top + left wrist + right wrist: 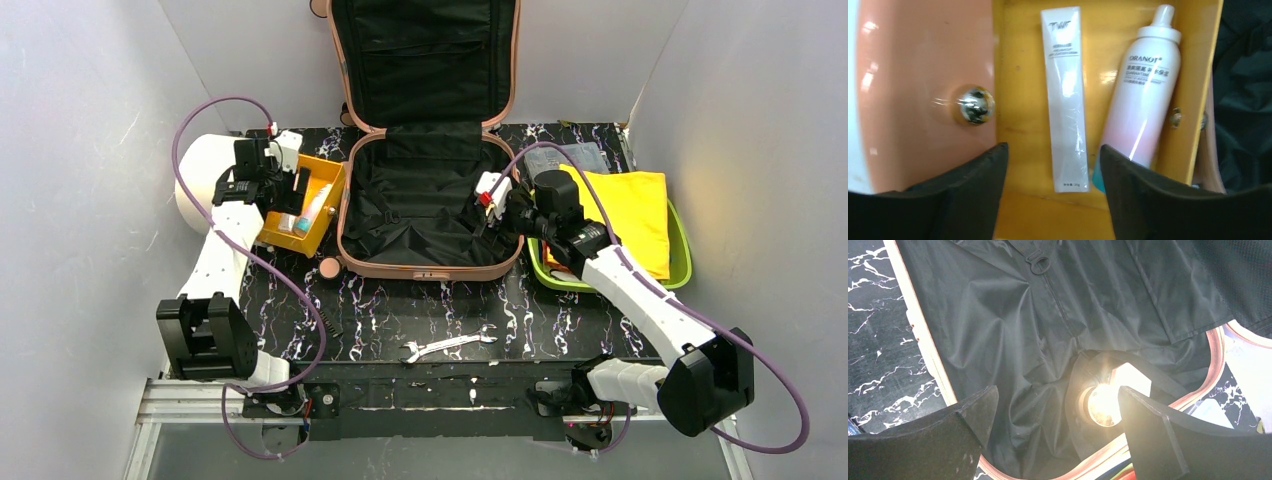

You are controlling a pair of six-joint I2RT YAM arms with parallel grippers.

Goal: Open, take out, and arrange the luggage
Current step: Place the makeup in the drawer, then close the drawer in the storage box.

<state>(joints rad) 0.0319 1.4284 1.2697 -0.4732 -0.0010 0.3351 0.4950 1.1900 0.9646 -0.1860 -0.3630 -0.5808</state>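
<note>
Top external: luggage (425, 200) lies open, left end effector (1053, 160) and right end effector (1057, 395) both released

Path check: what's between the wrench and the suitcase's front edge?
Nothing: bare marbled tabletop separates wrench from suitcase, seen in the top external view.

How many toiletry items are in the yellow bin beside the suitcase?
2: a white carton central in the yellow bin; a pink-and-white spray bottle beside it, along the wall nearest the suitcase. The left claw may hide more.
</note>
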